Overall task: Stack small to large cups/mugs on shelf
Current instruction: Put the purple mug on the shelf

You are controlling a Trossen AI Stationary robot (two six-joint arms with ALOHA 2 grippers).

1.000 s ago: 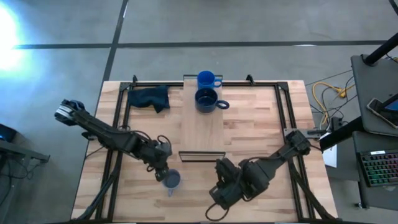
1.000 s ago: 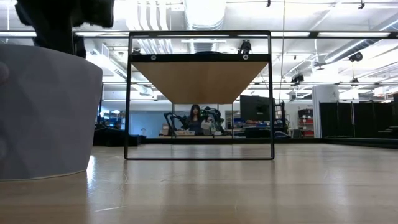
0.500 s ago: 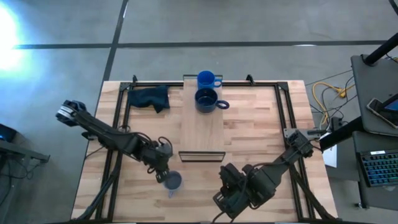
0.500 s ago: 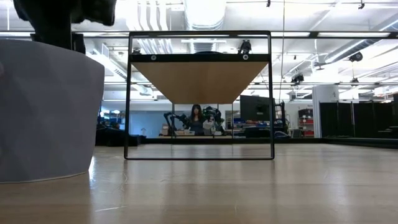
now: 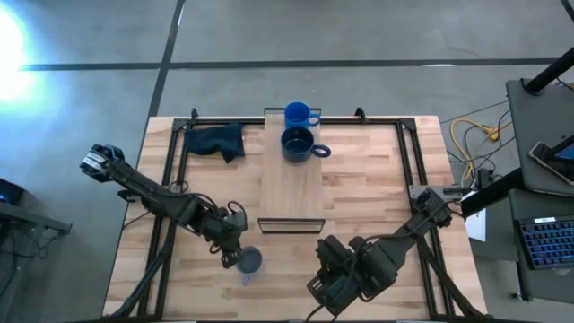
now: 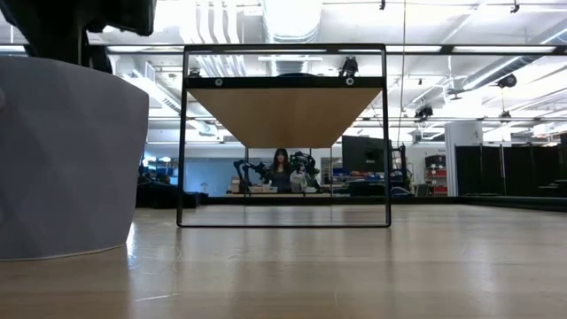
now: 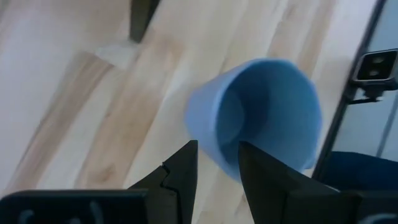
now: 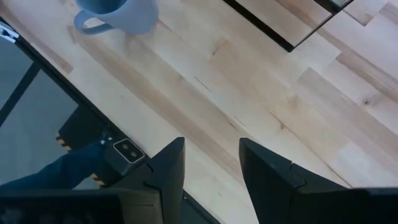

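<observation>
The small grey-blue mug [image 5: 250, 261] stands upright on its base on the tabletop near the front edge. It fills the left of the low view [image 6: 66, 159]. My left gripper [image 5: 231, 256] is slightly open, pointing down at the mug's left side, its fingertips [image 7: 217, 163] above the mug's rim. The bright blue mug [image 5: 298, 115] and the navy mug [image 5: 297, 144] stand on the far end of the shelf [image 5: 291, 184]. My right gripper [image 5: 328, 283] is open and empty near the front edge. My left gripper comes from above at the small mug's left outer wall [image 7: 211, 146], above the rim, with both fingers outside the mug. I cannot tell whether a finger touches the wall. The mug stands upright on the table.
A dark blue cloth [image 5: 216, 140] lies at the far left beside the shelf. The shelf's dark metal frame [image 6: 285, 133] stands at its near end, between the two grippers. Bare tabletop [image 5: 368, 179] lies right of the shelf.
My left gripper has drawn a little toward the table's near edge, still close to the small mug, which stays upright in place. My right gripper has shifted slightly toward the near edge.
</observation>
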